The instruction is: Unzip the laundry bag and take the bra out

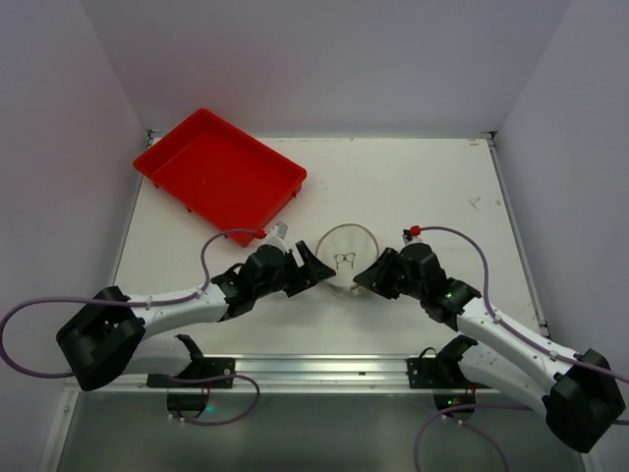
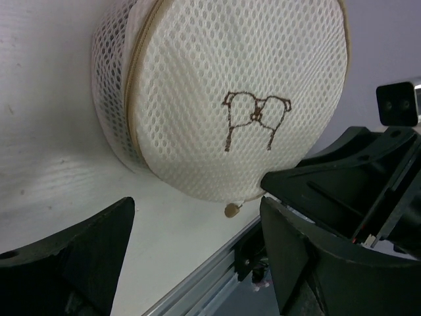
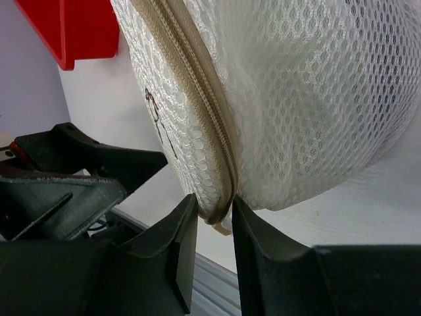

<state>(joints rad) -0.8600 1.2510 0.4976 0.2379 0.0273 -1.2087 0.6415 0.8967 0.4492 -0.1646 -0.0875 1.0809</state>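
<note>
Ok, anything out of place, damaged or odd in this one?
Nothing really stands out. The laundry bag looks intact, its zipper closed where visible. The red tray lies at an angle to the table edges, but nothing has spilled.
</note>
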